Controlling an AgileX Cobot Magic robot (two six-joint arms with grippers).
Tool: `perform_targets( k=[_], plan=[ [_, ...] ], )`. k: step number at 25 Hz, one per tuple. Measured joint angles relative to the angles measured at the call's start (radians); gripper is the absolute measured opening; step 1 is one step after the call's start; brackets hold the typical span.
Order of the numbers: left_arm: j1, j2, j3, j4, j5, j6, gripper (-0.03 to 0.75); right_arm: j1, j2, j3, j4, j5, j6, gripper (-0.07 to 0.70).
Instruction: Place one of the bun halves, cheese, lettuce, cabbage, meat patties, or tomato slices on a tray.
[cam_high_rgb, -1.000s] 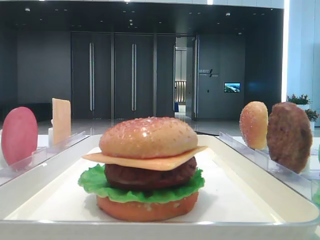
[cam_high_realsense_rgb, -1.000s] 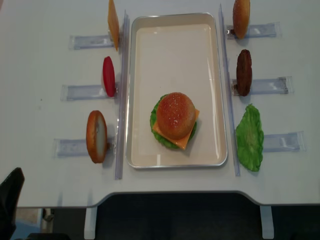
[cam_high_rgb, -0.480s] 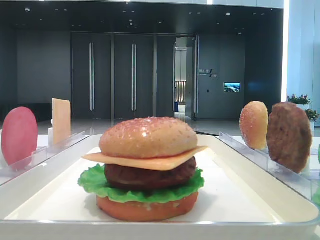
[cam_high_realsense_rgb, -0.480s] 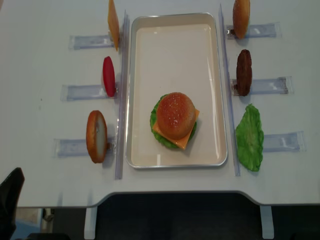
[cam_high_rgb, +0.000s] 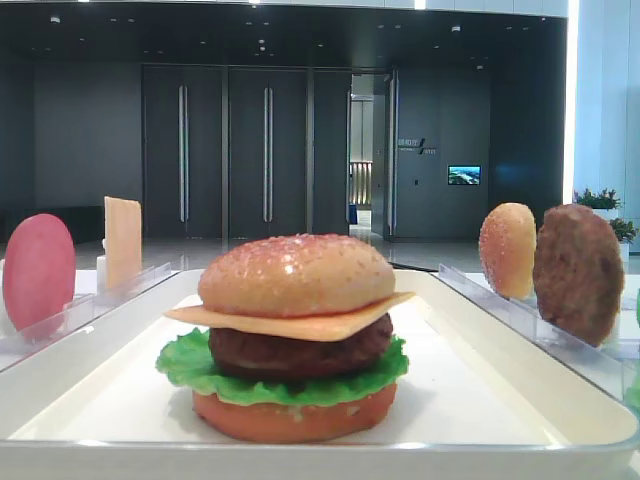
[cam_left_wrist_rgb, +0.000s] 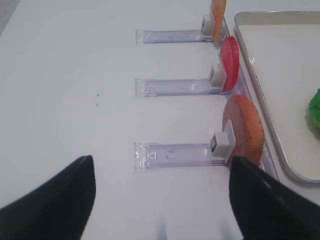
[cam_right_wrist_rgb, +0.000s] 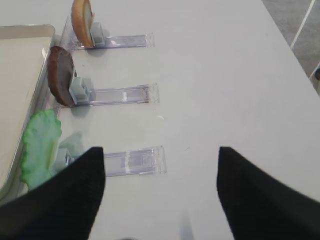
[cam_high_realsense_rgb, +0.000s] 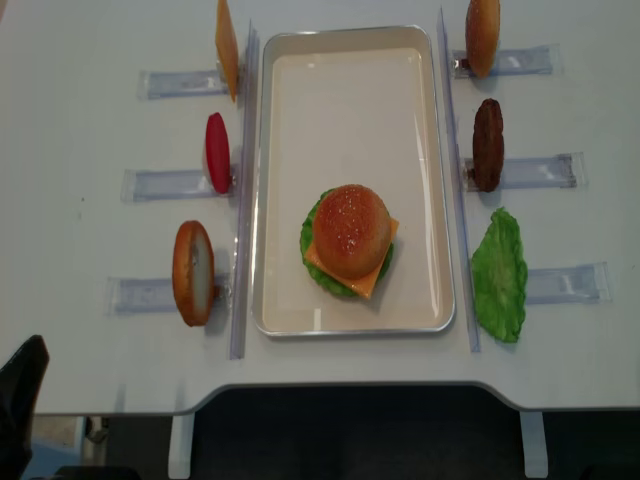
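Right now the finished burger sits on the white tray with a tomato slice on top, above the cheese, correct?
Not quite. The top of the burger on the tray is a bun half, resting on the cheese. The low exterior view shows the reddish slice at the bottom instead.

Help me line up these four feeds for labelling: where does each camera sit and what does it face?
Exterior high: low at the tray's end, facing the burger; no robot.
Realsense: overhead, looking down; no gripper.
Right wrist: above the table's right side, over the meat patty; open right gripper.
Left wrist: left side, tomato slice; open left gripper.
All share the tray.
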Motion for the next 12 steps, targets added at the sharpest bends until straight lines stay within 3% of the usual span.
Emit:
perform_targets(
  k=[12],
  plan=[
    [0.0, 0.0, 0.0, 0.0, 0.0, 0.0, 0.641, 0.0, 0.0, 0.0, 0.0, 0.0, 0.0, 0.466]
  ],
)
